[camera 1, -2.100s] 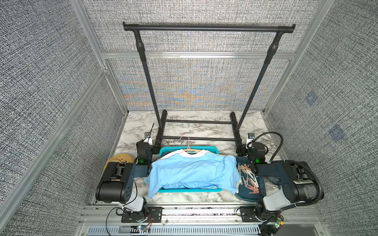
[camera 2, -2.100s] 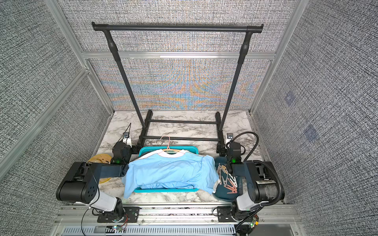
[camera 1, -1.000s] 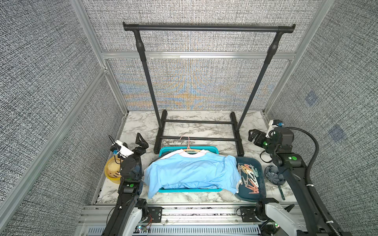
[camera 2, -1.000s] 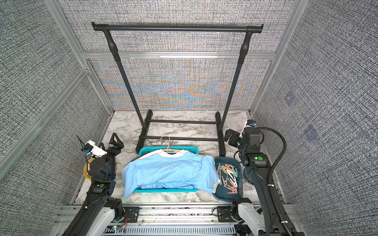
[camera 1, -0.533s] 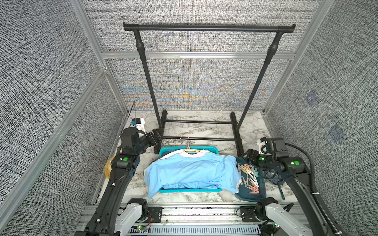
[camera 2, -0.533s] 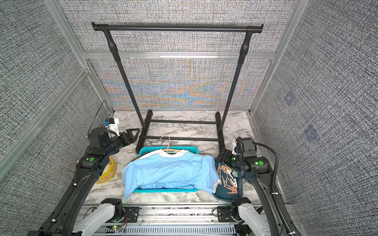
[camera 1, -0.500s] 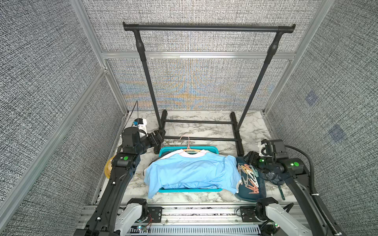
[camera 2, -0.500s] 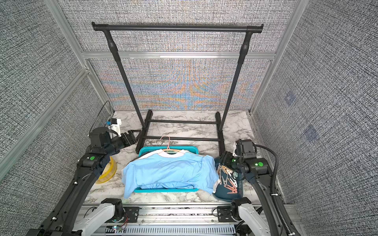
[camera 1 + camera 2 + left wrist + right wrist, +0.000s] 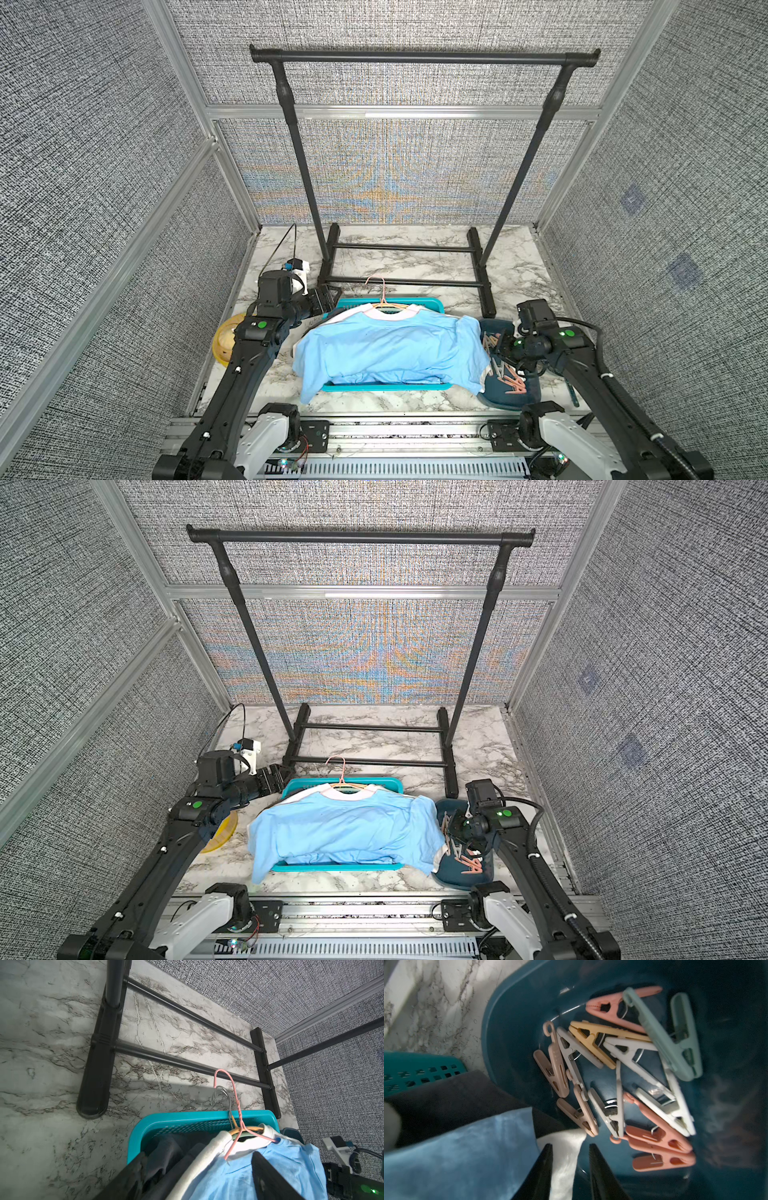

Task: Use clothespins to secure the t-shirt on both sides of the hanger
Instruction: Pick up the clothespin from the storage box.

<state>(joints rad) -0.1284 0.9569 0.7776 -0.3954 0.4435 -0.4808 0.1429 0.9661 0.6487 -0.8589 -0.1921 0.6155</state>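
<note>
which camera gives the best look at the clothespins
The right wrist view: the clothespins fill the frame, colours clear, in the blue bin. In both top views they are a tiny pile, partly hidden by the arm. The left wrist view misses them.

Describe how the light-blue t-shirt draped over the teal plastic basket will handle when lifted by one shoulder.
Probably floppy: the light-blue t-shirt sags in soft folds over the teal plastic basket. Likely light, since the cloth looks thin. It may slip along the thin pink wire hanger in its collar.
</note>
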